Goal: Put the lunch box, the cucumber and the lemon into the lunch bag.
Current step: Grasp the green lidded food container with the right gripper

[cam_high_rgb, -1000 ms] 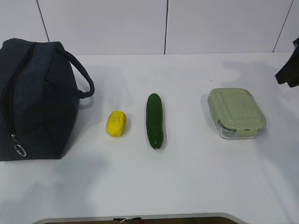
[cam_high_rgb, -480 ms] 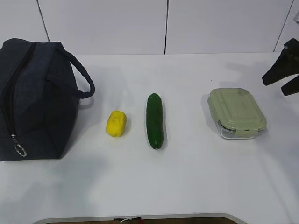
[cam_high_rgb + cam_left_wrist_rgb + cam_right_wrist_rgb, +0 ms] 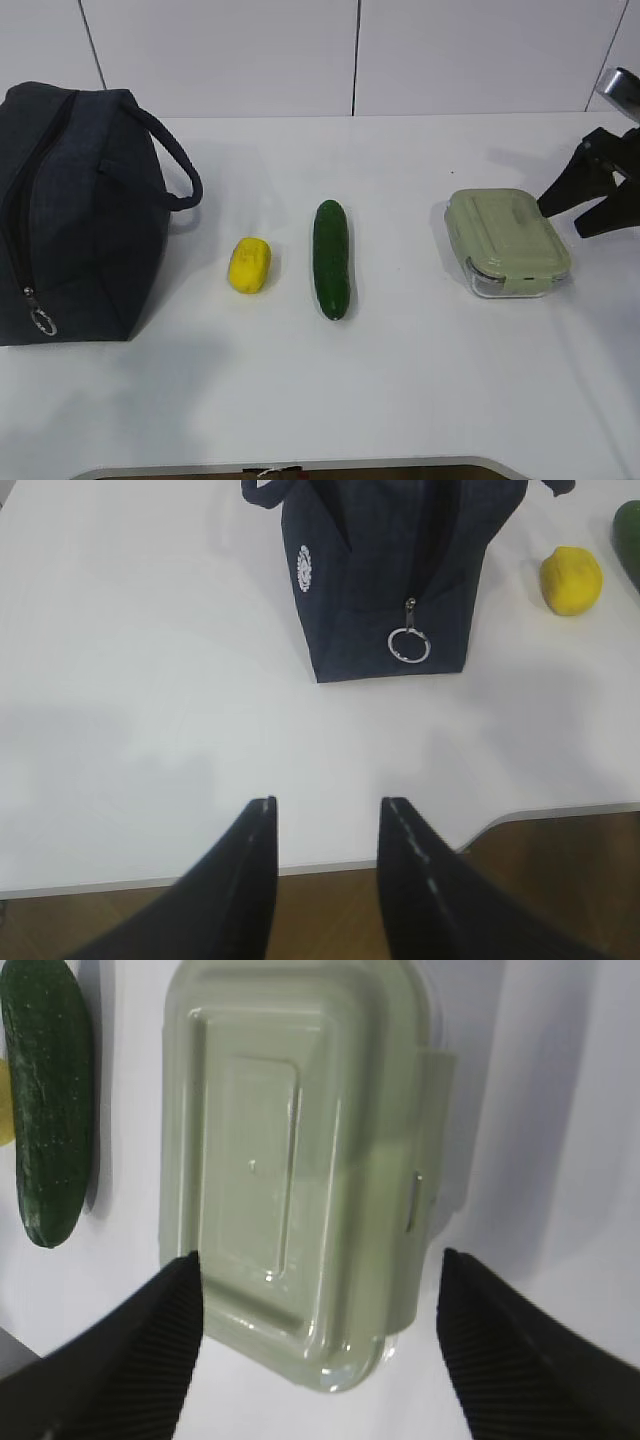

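Left gripper (image 3: 325, 825) hangs with jaws partly apart and empty over the table edge in front of the bag (image 3: 70, 215), whose zipper looks open. Right of the bag lie the lemon (image 3: 249, 264), then the cucumber (image 3: 331, 258), then the box (image 3: 506, 241). Right gripper (image 3: 578, 208) hovers spread wide beside the box, apparently sized to straddle it.

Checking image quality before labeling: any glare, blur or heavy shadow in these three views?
Exterior view: even light, sharp, soft shadows beside the cucumber and lunch box. Left wrist view: the lunch bag is sharp, the left end effector near the lens is dark and soft. Right wrist view: mild sheen on the lunch box lid; fingers slightly blurred.
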Robot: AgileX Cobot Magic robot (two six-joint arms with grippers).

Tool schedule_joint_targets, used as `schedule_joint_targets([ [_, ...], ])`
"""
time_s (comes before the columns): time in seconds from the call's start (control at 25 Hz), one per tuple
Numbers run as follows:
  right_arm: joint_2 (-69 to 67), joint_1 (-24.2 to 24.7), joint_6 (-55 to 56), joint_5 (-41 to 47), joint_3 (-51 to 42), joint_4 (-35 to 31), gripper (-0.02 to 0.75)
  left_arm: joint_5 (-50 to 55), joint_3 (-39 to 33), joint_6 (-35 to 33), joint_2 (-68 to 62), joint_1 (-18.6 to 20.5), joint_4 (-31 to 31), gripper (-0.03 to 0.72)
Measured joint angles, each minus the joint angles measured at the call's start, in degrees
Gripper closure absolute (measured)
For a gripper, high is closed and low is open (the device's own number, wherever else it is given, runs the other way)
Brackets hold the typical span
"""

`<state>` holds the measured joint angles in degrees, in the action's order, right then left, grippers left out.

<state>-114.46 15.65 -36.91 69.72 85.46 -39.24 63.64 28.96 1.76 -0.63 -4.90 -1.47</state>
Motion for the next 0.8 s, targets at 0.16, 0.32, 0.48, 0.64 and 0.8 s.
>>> schedule_joint_targets([
  [0.16, -2.29, 0.00, -2.12, -0.24, 0.09, -0.93, 0.165, 0.00, 0.00, 0.00, 0.00, 0.00, 0.00, 0.446],
  [0.32, -3.96, 0.00, -2.73, -0.51, 0.86, -1.77, 0.167, 0.00, 0.00, 0.00, 0.00, 0.00, 0.00, 0.446],
  [0.48, -5.44, 0.00, -3.98, -0.55, 1.07, -3.30, 0.168, 0.00, 0.00, 0.00, 0.00, 0.00, 0.00, 0.446],
  [0.64, -6.23, 0.00, -6.06, -0.64, 1.07, -5.07, 0.168, 0.00, 0.00, 0.00, 0.00, 0.00, 0.00, 0.446],
  [0.8, -6.84, 0.00, -7.97, -0.82, 1.07, -7.66, 0.169, 0.00, 0.00, 0.00, 0.00, 0.00, 0.00, 0.446],
])
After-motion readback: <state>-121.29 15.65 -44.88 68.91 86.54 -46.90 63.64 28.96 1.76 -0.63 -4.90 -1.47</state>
